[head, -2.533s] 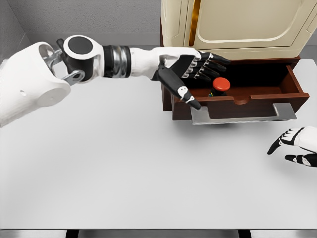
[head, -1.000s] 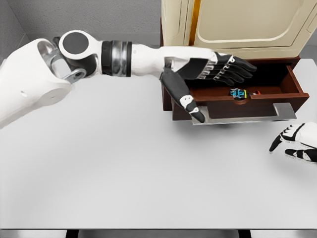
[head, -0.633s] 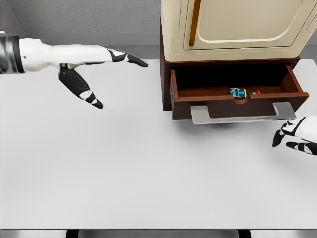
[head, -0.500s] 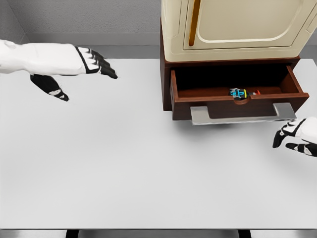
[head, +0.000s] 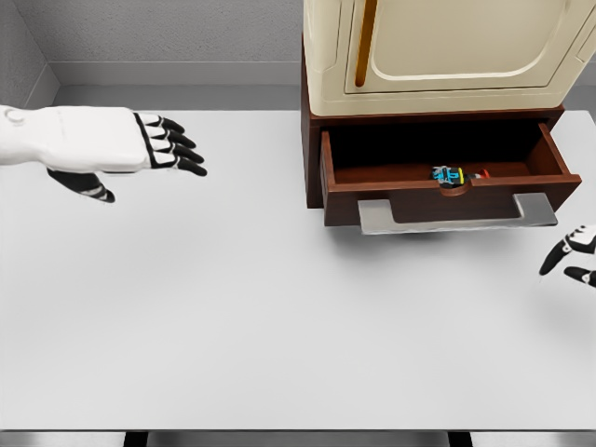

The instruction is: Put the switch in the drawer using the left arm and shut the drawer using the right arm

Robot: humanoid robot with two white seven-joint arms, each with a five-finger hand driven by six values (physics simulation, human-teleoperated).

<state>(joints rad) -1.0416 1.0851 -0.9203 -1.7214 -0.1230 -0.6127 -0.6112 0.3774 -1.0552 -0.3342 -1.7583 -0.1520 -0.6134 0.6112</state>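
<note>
Left hand [head: 121, 142]: I see it above the left side of the worktop [head: 279, 326], well apart from the cabinet, fingers spread and holding nothing.
Right hand [head: 577, 259]: only its fingertips show at the right edge, just below the drawer's right corner; I cannot tell whether they are spread or curled.
Switch [head: 450, 174]: I see it lying inside the drawer [head: 447, 182], near the front wall, right of the middle.
Drawer: pulled out, its grey handle [head: 456, 216] jutting over the worktop.
Cabinet [head: 438, 51]: cream body sits on top of the brown drawer housing.
</note>
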